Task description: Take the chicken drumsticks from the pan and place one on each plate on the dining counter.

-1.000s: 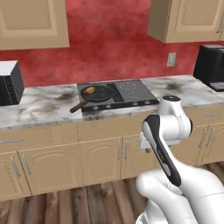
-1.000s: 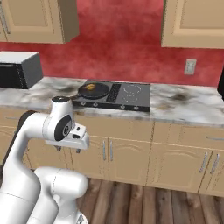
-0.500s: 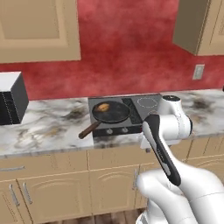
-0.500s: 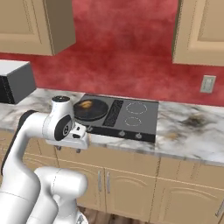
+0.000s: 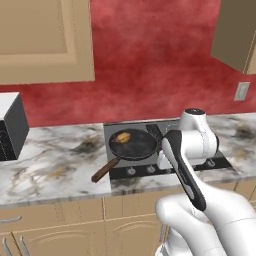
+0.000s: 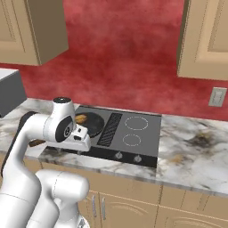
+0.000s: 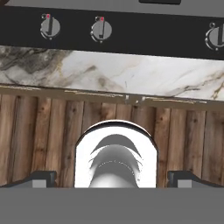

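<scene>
The dark pan sits on the left burner of the black cooktop, its brown handle pointing toward the counter's front edge. A golden-yellow drumstick lies at the pan's back left, and it is also seen as the drumstick just past my arm. I cannot make out the darker drumstick. My arm is folded in front of the stove, hand pointing down at the counter's edge. My gripper is open with nothing between its fingertips. The plates and dining counter are out of view.
A dark microwave stands at the left of the marbled counter. Cooktop knobs line its front edge above tan cabinet doors. Upper cabinets hang on the red wall, and an outlet is at the right.
The whole picture has shifted and grown: the base has driven closer to the stove. The arm keeps its folded pose and the pan stays put.
</scene>
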Tool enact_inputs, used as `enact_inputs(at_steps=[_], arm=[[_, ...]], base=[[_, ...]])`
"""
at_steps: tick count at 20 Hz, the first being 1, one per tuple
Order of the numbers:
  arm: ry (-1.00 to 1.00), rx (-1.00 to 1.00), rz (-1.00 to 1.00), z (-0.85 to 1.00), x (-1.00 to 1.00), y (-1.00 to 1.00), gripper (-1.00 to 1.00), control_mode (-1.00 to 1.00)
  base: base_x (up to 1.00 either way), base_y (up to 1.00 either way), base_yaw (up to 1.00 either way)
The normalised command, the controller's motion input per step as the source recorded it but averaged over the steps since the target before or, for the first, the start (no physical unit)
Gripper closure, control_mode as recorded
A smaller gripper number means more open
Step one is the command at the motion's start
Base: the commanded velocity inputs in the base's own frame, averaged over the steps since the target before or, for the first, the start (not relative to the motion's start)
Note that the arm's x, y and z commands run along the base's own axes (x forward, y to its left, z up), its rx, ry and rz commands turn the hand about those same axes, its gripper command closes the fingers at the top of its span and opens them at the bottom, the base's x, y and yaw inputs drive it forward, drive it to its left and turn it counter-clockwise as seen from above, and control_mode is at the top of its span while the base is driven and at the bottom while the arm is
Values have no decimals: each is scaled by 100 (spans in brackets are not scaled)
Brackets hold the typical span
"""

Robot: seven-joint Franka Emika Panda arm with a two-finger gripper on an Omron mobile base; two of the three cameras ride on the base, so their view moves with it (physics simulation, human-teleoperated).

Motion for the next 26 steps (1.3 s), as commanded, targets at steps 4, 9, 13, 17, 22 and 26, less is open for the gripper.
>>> enact_inputs(at_steps=[4,9,13,17,22,26], arm=[[0,0,0,0,0,0,-100,100],[0,0,0,0,0,0,-100,100],[0,0,0,0,0,0,-100,100],[0,0,0,0,0,0,-100,100],[0,0,0,0,0,0,-100,100],[0,0,0,0,0,0,-100,100]], base=[[25,0,0],[40,0,1],[32,0,0],[6,0,0],[0,0,0],[0,0,0]])
